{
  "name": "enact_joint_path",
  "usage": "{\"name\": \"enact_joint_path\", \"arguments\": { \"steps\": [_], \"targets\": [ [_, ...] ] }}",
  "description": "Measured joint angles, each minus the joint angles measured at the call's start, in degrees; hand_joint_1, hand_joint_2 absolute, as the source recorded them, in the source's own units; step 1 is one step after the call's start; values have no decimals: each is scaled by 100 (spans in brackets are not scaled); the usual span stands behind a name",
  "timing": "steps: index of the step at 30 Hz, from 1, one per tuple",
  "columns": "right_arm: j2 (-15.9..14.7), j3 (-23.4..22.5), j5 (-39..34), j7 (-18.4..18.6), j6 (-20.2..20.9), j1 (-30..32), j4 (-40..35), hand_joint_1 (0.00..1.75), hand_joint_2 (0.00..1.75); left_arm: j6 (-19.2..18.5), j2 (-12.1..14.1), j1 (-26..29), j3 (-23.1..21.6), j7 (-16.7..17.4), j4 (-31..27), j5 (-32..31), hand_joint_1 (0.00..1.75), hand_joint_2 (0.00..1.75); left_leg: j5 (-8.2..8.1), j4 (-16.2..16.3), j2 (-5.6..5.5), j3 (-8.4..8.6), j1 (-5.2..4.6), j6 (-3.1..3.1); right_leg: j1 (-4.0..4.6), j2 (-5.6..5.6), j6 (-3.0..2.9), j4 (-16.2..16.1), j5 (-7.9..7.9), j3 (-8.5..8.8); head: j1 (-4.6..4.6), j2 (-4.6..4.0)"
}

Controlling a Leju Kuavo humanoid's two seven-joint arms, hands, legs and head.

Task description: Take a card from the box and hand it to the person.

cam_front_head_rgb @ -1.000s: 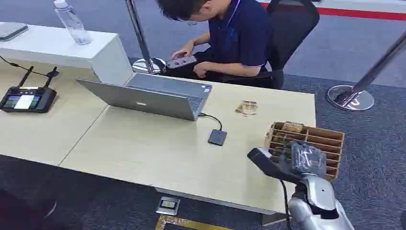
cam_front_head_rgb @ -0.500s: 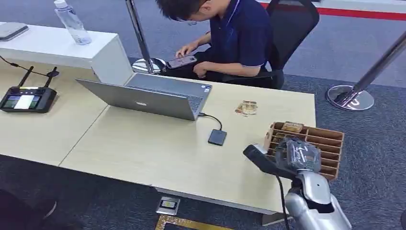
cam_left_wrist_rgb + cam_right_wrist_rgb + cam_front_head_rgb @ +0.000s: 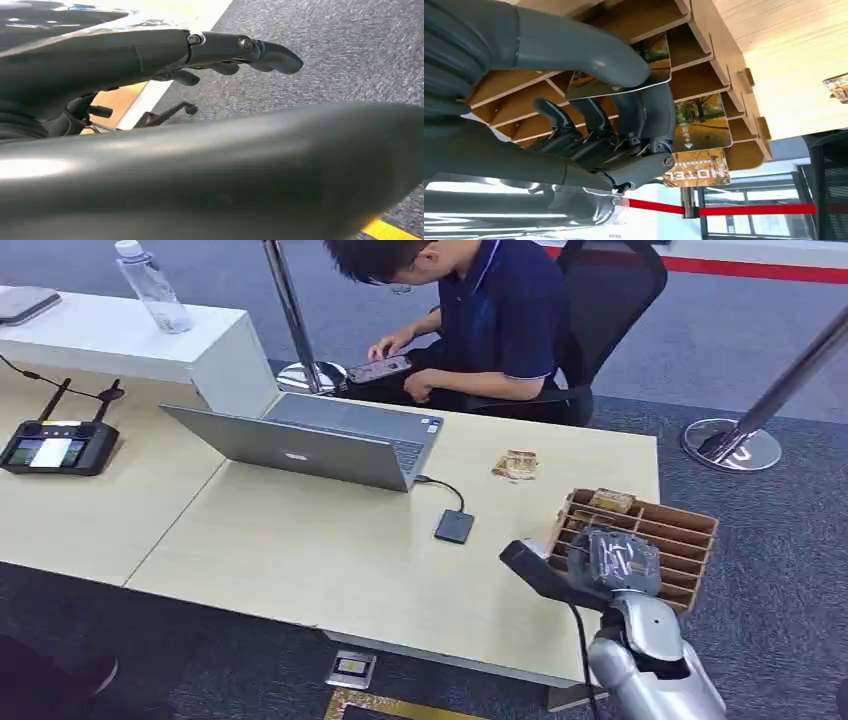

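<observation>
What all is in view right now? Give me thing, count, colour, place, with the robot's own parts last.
Card box: one, brown, table's right end.
Held card: one, autumn print, at the box, pinched by thumb and fingers.
Cards in box: at least two, autumn print, far slots.
Loose cards: small pile, beside the laptop.
Laptop: one, silver, mid table.
External drive: one, black, cabled to laptop.
Controller: one, black, left table.
Bottle: one, clear, white counter.
Person: one, dark shirt, seated, looking at a phone.
Stanchions: two, chrome, floor.
Right hand: grey, over the box.
Left hand: dark, above the carpet.
</observation>
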Motion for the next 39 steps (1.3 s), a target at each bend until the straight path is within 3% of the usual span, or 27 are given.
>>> {"name": "enact_joint_path", "arguments": {
  "steps": [13,23,28,39],
  "targets": [
    [-33,0,-42,0,-164,13,-79,157,175,0,0,-1,0,-4,4,0,0,0,0,0,0,0,0,0,0,0,0,0,0,-2,2,0],
    [-153,2,-367,-238,-79,95,-822,171,175,0,0,-1,0,-17,7,0,0,0,-1,0,0,-4,0,0,0,0,-1,-1,0,-6,2,0],
    [-275,2,-762,-533,-20,86,-1254,168,175,0,0,0,0,-17,7,0,0,0,0,0,0,-5,0,0,0,0,0,0,0,-5,2,0],
    [-242,199,-957,-691,140,-236,-1716,166,175,0,-7,-3,0,28,7,-105,0,0,0,0,0,-7,0,0,0,0,-1,2,0,-5,0,0]
  ]
}}
